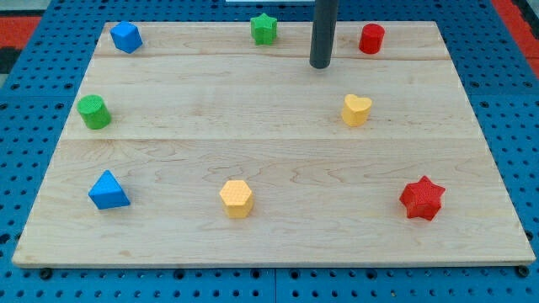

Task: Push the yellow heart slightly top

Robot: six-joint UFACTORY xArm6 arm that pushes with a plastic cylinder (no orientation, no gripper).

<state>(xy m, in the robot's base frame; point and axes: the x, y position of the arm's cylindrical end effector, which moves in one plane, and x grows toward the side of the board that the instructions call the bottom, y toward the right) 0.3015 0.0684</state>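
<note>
The yellow heart (pixel 356 109) lies on the wooden board (pixel 269 160) in the right half, a little above the middle. My tip (pixel 320 65) stands above and to the left of the heart, apart from it, between the green star (pixel 264 29) and the red cylinder (pixel 371 39).
A blue cube-like block (pixel 125 37) is at the top left, a green cylinder (pixel 93 112) at the left edge, a blue triangle (pixel 108 191) at the bottom left, a yellow hexagon (pixel 237 199) at the bottom middle, a red star (pixel 422 199) at the bottom right.
</note>
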